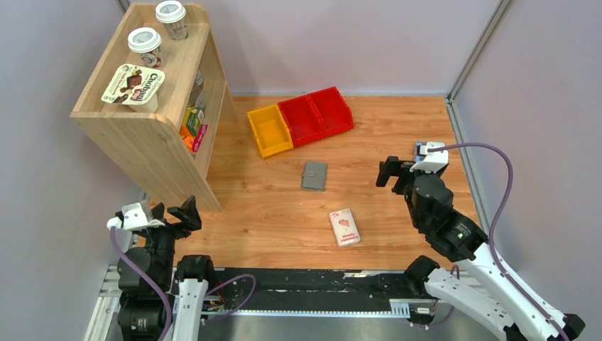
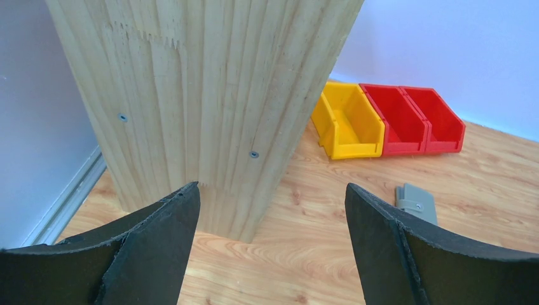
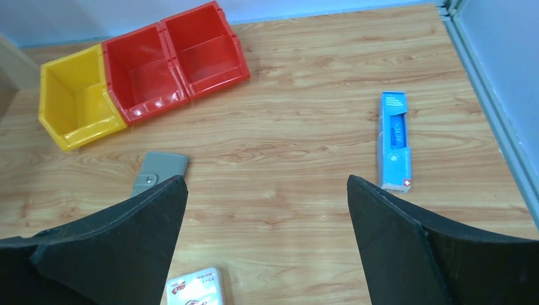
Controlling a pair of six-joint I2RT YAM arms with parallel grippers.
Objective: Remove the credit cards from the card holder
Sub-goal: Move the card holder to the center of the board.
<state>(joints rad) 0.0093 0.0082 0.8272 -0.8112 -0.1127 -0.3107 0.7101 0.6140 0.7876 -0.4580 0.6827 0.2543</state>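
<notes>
Card holder (image 1: 314, 175) lies closed mid-surface (image 1: 270, 220) in the top view, its long axis pointing roughly away from the bases, nearer the right tool (image 1: 395, 172).

Left wrist view: left tool (image 2: 272, 190) spread wide, empty; holder ahead-right.

Right wrist view: right tool spread wide, empty; holder ahead-left.

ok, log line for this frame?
phase: pre-grasp | card holder: closed, lying flat, untouched | cards: none visible | left gripper: open, empty | right gripper: open, empty
</notes>
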